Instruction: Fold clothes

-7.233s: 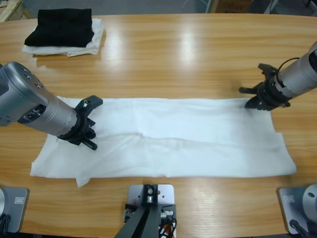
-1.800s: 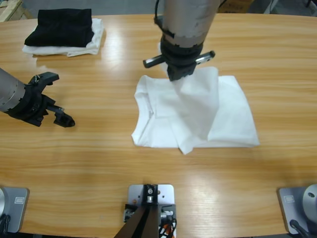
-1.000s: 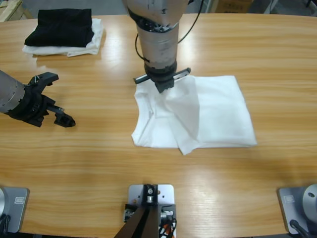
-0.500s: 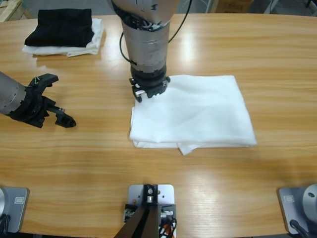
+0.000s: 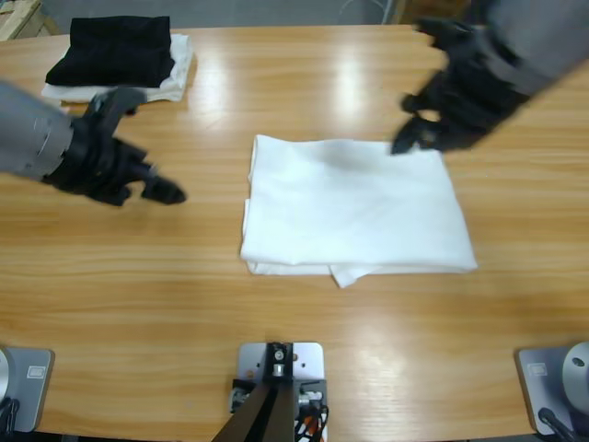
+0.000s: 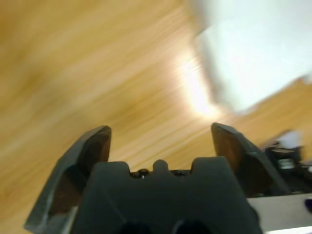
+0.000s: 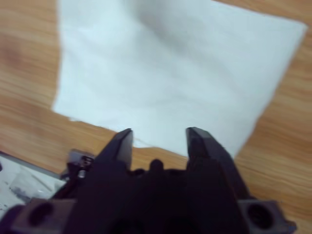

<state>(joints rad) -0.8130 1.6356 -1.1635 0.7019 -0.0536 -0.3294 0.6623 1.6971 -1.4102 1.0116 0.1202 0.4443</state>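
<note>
The clothes, a white T-shirt, lie folded into a rough rectangle at the middle of the table, with a small flap poking out at the near edge. My right gripper hovers open over the shirt's far right corner, coming in from the upper right. The right wrist view looks down on the shirt past my open right gripper, which holds nothing. My left gripper is open over bare wood to the left of the shirt. In the left wrist view my left gripper is empty, and the shirt shows at the upper right.
A black folded garment sits on a white folded one at the table's back left corner. Bare wooden table surrounds the shirt on all sides.
The right gripper has let go of the shirt's far left corner and pulled back up to the upper right. The left gripper has moved right, closer to the shirt. The shirt lies flat.
</note>
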